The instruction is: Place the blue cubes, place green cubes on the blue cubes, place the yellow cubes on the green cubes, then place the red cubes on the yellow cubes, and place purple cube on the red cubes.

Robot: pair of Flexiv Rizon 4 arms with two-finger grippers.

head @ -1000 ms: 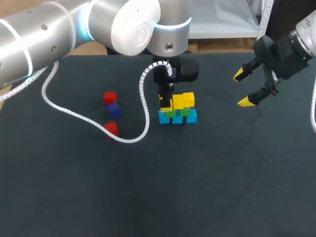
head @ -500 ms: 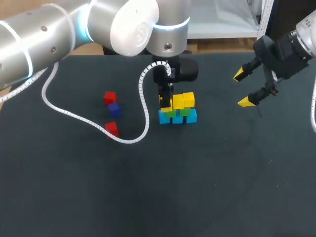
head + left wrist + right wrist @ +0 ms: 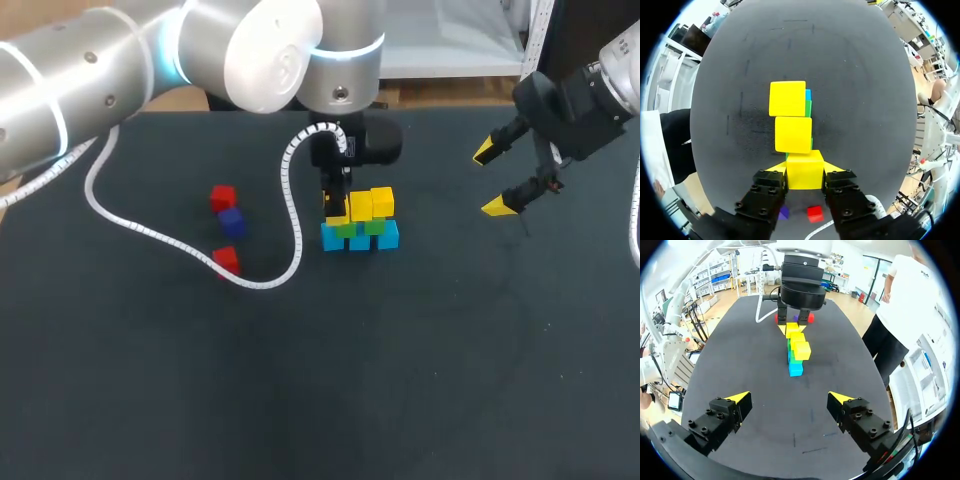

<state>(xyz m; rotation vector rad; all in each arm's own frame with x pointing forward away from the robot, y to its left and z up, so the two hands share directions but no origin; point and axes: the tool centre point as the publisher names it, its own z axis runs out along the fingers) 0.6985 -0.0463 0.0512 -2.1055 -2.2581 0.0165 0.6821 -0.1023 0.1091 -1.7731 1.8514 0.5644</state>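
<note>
left gripper (image 3: 805, 168) clasping yellow cube (image 3: 805, 176) (third), right gripper (image 3: 788, 397) spread

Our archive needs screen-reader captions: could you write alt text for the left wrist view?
The left tool is shut on a yellow cube, in line with two more yellow cubes ahead; a green cube and a blue cube peek from under the farthest. A red cube lies on the table under the tool.
</note>
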